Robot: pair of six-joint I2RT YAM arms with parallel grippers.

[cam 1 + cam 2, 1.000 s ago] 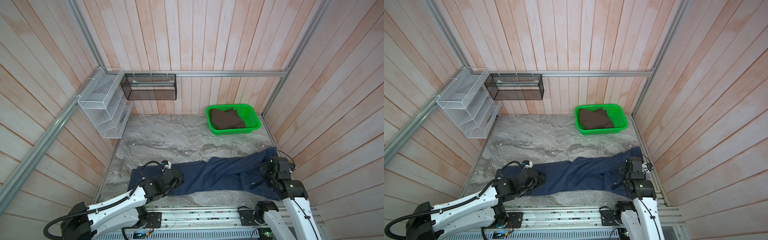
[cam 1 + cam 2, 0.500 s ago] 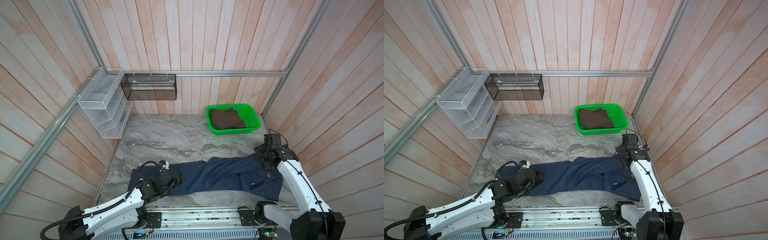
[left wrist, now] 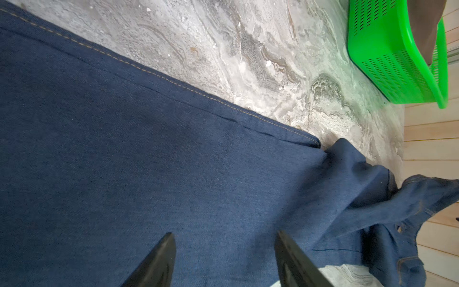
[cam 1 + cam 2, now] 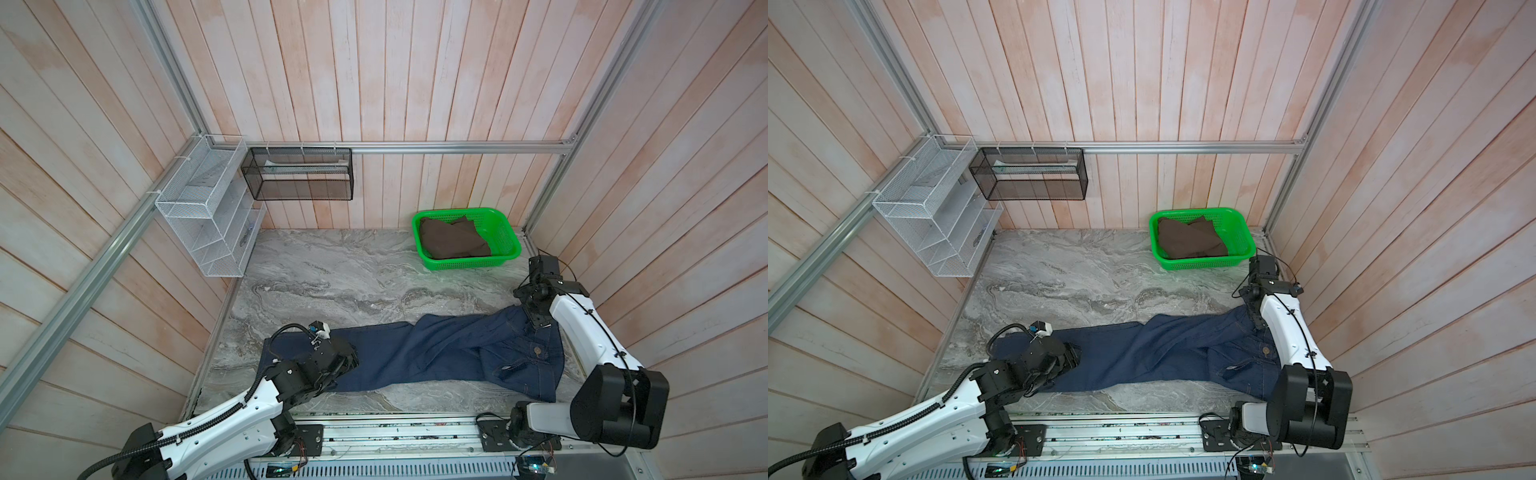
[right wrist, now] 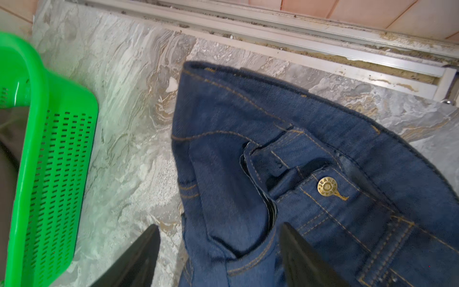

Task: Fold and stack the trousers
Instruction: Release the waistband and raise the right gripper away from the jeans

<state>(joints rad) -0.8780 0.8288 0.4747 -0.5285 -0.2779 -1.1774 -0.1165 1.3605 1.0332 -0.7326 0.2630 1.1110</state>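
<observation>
Crouched low with left arm (image 4: 232, 419) over jeans (image 4: 415, 353) leg, left jaws parted, empty; stretched far with right arm (image 4: 582, 328) above waistband (image 5: 248, 87), right jaws parted, empty.

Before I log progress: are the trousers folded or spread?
Spread: the trousers lie stretched lengthwise across the table, rumpled near the waist.

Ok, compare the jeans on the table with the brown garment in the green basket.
The trousers are dark navy denim; the brown garment is plain brown. The trousers lie stretched out long on the table; the brown garment sits bunched compactly in the green basket. Both are cloth.
</observation>
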